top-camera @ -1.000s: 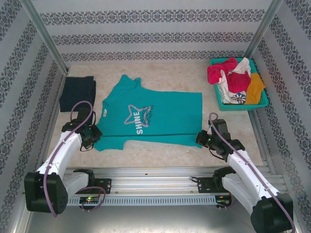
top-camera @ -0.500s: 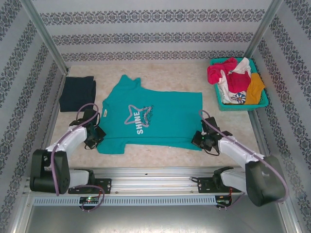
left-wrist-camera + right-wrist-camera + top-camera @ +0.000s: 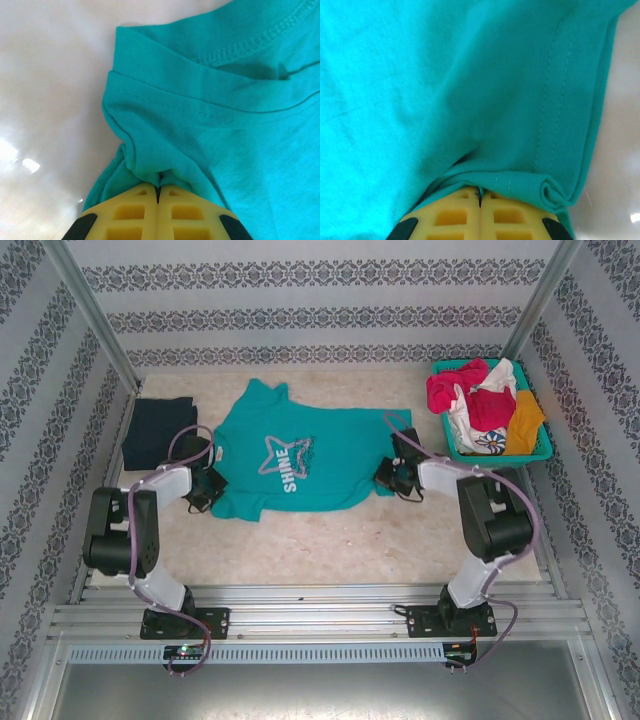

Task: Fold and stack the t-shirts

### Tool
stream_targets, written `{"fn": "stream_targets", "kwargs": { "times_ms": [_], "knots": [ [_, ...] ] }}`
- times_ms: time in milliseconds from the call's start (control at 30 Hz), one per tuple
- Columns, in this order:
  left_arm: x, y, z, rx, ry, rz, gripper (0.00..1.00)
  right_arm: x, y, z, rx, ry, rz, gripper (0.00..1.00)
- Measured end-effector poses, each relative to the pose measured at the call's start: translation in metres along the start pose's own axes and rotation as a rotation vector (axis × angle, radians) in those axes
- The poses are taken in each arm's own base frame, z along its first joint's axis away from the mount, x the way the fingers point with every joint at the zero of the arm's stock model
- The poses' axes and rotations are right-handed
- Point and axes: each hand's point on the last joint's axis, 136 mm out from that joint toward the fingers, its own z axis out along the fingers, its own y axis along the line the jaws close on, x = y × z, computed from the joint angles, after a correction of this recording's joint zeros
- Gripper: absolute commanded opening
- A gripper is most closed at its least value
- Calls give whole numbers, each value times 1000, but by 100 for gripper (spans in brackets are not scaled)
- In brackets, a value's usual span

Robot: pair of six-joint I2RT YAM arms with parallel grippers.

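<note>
top external: left end effector (image 3: 211, 491) and right end effector (image 3: 389, 476) each pinch a bunched edge of the teal star-printed cloth t-shirt (image 3: 300, 475); likely limp, light, best held by hems.

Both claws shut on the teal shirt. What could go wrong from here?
1. The left claw and right claw each pinch a small bunch at the teal t-shirt edge; it may slip out.
2. Cloth wrinkles at both pinches, so the fold may skew.
3. The navy t-shirt lies close to the left claw; a sweep could disturb it.
</note>
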Motion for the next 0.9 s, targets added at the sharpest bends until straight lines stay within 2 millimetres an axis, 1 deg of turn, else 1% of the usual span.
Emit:
{"fn": "stream_targets", "kwargs": {
  "times_ms": [67, 167, 267, 333, 400, 467, 500, 533, 567, 633, 667, 700, 733, 767, 800, 833, 900],
  "knots": [
    [-13, -15, 6, 14, -16, -1, 0, -24, 9, 10, -7, -21, -5, 0],
    [-30, -33, 12, 27, -34, 0, 0, -49, 16, 18, -10, -48, -22, 0],
    [-32, -35, 12, 24, -38, 1, 0, -56, 17, 14, 1, -62, -65, 0],
    [-29, -31, 9, 19, -35, 3, 0, -54, 15, 4, 10, -77, -100, 0],
    [-22, -22, -1, 13, -34, 3, 0, -48, 11, -10, 14, -89, -123, 0],
    [-13, -13, -17, 18, -35, 3, 0, -38, 7, -34, 11, -105, -142, 3],
    [-9, -10, -24, 23, -36, 3, 0, -32, 4, -41, 11, -107, -149, 3],
    [-5, -6, -31, 27, -35, 3, 0, -26, 1, -52, 9, -115, -153, 3],
    [-1, -3, -38, 35, -35, 4, 0, -21, -1, -58, 10, -116, -159, 4],
    [7, 3, -45, 40, -25, 5, 6, -8, -8, -68, 16, -115, -165, 7],
    [13, 10, -48, 34, -15, 6, 15, 2, -12, -72, 19, -107, -170, 12],
    [20, 18, -50, 24, -3, 7, 34, 13, -17, -75, 24, -93, -174, 24],
    [27, 25, -52, 14, 6, 11, 50, 22, -20, -79, 28, -82, -176, 39],
    [33, 33, -54, 1, 17, 12, 64, 30, -25, -83, 33, -72, -180, 56],
    [40, 42, -56, -14, 29, 11, 76, 36, -27, -87, 36, -66, -186, 66],
    [45, 47, -58, -24, 37, 11, 82, 39, -28, -93, 37, -69, -190, 74],
    [50, 54, -64, -38, 46, 14, 94, 36, -27, -103, 34, -98, -206, 84]
  ]
}}
